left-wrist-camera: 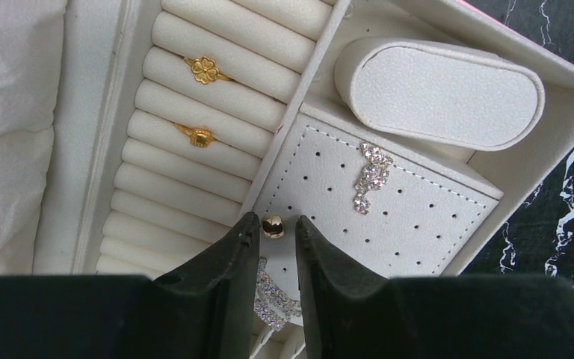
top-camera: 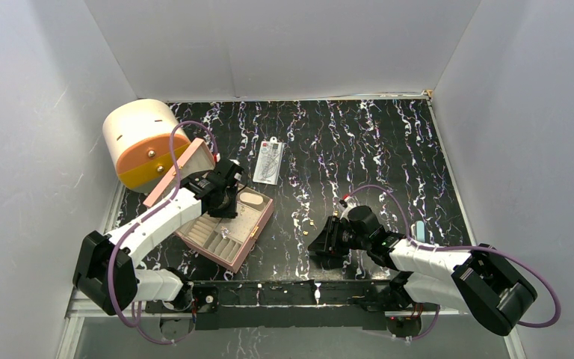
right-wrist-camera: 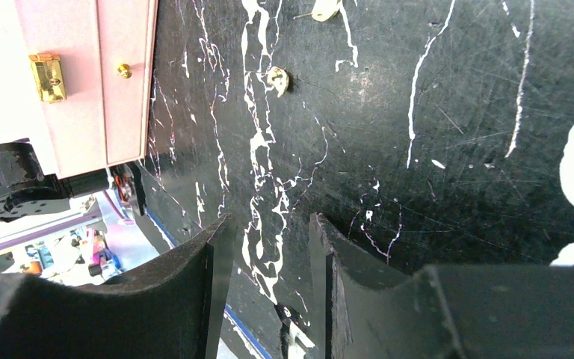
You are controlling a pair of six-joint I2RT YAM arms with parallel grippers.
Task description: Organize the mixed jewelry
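Two end effectors are at work, one over a pink jewelry box (top-camera: 258, 224) and one over the black, white-veined table (top-camera: 389, 149).

The left end effector (left-wrist-camera: 276, 224) points down into the open box. Its fingers are parted by a narrow gap, only a little wider than the small gold stud (left-wrist-camera: 273, 226) that sits between their tips. The stud lies at the near corner of a white perforated panel (left-wrist-camera: 418, 217), close against the left-hand finger; whether that finger touches it I cannot tell. A crystal drop earring (left-wrist-camera: 370, 176) lies further out on the same panel. A second crystal piece (left-wrist-camera: 273, 299) shows lower down, between the fingers. Beside the panel, two gold rings are tucked in the ring rolls (left-wrist-camera: 164, 179): a clover ring (left-wrist-camera: 205, 69) and a square-faced ring (left-wrist-camera: 199, 135). A white oval cushion (left-wrist-camera: 441, 90) fills the compartment beyond the panel.

The right end effector (right-wrist-camera: 269, 224) hangs low over the table, its fingers spread and nothing between them. Ahead of the gap lies a loose gold piece (right-wrist-camera: 278, 78), apart from the fingertips. Another gold piece (right-wrist-camera: 325, 9) lies beyond it at the edge of the wrist view. The box's pink front, with its brass clasp (right-wrist-camera: 47, 75), stands off to one side.

A clear packet (top-camera: 267, 162) lies behind the box, and a light-blue block (top-camera: 418, 228) lies beside the right arm.
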